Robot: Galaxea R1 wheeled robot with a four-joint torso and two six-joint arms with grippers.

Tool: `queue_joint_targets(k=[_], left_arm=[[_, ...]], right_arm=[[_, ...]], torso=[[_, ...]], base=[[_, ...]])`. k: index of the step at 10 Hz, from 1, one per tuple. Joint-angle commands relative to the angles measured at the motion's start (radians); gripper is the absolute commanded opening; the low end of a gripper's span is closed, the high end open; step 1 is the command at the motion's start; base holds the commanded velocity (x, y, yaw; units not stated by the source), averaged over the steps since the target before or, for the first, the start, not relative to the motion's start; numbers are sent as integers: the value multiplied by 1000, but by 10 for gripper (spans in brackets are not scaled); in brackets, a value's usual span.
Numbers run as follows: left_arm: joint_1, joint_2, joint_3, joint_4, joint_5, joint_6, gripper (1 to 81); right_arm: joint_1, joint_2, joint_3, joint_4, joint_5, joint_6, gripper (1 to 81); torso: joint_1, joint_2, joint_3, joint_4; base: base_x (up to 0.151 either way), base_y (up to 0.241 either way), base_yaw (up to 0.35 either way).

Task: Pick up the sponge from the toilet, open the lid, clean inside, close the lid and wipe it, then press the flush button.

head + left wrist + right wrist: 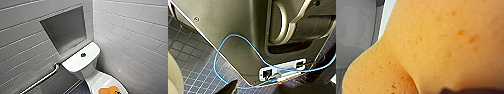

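The white toilet (80,62) stands in the corner, with the round dark flush button (83,54) in the middle of its cistern top. Below it the lid (100,80) lies down over the bowl. The orange-yellow sponge (109,90) rests on the lid at the picture's lower edge, and a dark bit of my right gripper (117,92) touches its right side. In the right wrist view the sponge (436,45) looms very close, creased and pinched where a dark fingertip (466,91) presses into it. The left wrist view shows nothing held.
A steel grab bar (42,78) runs along the left tiled wall, under a recessed niche (65,27). Tiled walls close in on both sides of the toilet. Dark small-tiled floor (188,50) lies beside my own body panel, where a blue cable (243,40) loops.
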Motion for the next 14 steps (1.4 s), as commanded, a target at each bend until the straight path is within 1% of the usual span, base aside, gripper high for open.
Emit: queue_joint_targets(k=[1,2,3,4,5,6,7,8,9,12,14], left_arm=[[13,-3,4,-5,88,0,811],[13,-1,4,-3,88,0,811],[13,-1,4,-3,88,0,811],[13,-1,4,-3,88,0,811],[13,-1,4,-3,88,0,811],[13,-4,4,-3,88,0,811],[13,-7,4,-3,88,0,811],[13,-10,4,-5,86,0,811],[13,-13,3,-9,80,0,811],[-16,-10,3,-12,65,-13,811],[-33,-9,0,-49,60,-15,811]], right_arm=[[-135,-171,203,11,-27,-2,10],[-149,-254,369,-32,79,-4,10],[-149,-326,526,-55,156,-7,10],[-154,-374,636,-55,207,-16,10],[-166,-380,654,-55,227,-15,10],[-189,-368,635,-57,229,-9,10],[-224,-353,620,-57,231,-5,10],[-276,-343,612,-74,251,-5,10],[-347,-354,618,-121,273,-4,10],[-559,-425,663,-244,288,-4,10],[-663,-446,663,-270,325,-5,10]], torso=[[0,0,0,0],[0,0,0,0],[0,0,0,0],[0,0,0,0],[0,0,0,0],[0,0,0,0],[0,0,0,0],[0,0,0,0],[0,0,0,0],[0,0,0,0],[0,0,0,0]], base=[[0,0,0],[0,0,0],[0,0,0],[0,0,0],[0,0,0],[0,0,0],[0,0,0],[0,0,0],[0,0,0],[0,0,0],[0,0,0]])
